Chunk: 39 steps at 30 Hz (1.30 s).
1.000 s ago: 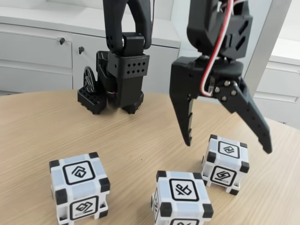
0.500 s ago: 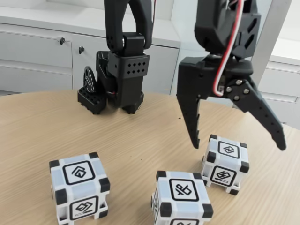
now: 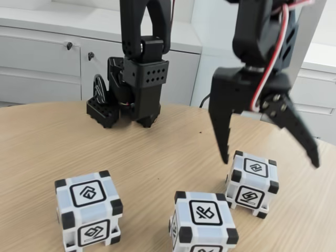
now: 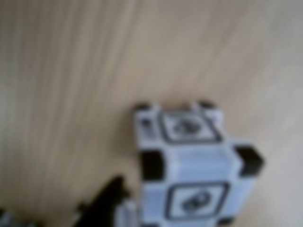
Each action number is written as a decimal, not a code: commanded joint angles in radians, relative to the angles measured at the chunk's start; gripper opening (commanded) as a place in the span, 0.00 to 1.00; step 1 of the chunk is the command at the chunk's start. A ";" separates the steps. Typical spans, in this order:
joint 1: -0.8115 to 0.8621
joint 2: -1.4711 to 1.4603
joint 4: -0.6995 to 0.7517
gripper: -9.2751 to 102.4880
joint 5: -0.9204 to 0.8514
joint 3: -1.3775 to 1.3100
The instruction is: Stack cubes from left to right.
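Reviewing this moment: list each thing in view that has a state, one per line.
Hand: open, empty, poised above the right cube.
Right cube: on the table, unstacked, not gripped.
Middle cube: on the table, unstacked, untouched.
Left cube: on the table, unstacked, untouched.

Fixed view: bright, even, diffuse daylight-type light; white cabinets (image 3: 47, 52) in the background run near overexposed. Shadows on the wooden table (image 3: 47, 142) are soft and faint, slightly darker under the arm base (image 3: 131, 100). Cubes sharp, e.g. the left cube (image 3: 89, 210), no glare on their faces. The gripper (image 3: 270, 157) shows slight motion blur along its fingers. No marked edge distortion. Wrist view: heavily blurred throughout; wood grain smeared into streaks, the cube (image 4: 194, 165) soft-edged with its symbols unreadable, a dark gripper part (image 4: 106, 201) at the bottom edge out of focus. Light there warmer, flat.
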 commanded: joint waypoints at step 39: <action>0.018 -0.089 0.005 0.29 0.262 -0.029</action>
